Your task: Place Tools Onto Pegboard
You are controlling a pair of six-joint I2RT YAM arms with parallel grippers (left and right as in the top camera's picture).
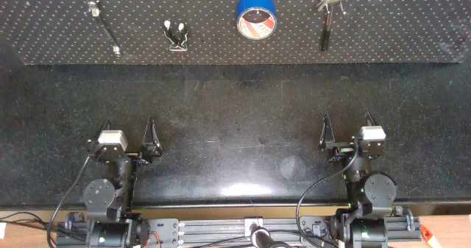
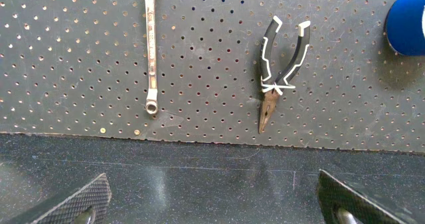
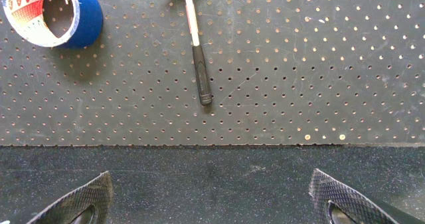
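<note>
- Four tools are counted on the pegboard [image 1: 397, 27], one of each: a wrench [image 1: 105, 29], a pair of pliers [image 1: 175, 35], a roll of blue tape [image 1: 257, 16] and a hammer [image 1: 329, 16], hung well apart in a row.
- Two grippers are seen, the left gripper [image 1: 128, 130] and the right gripper [image 1: 346, 126], each with its fingers spread, close to its own base.
- A wide strip of black table [image 1: 235, 108] lies between the grippers and the pegboard's lower edge.
</note>
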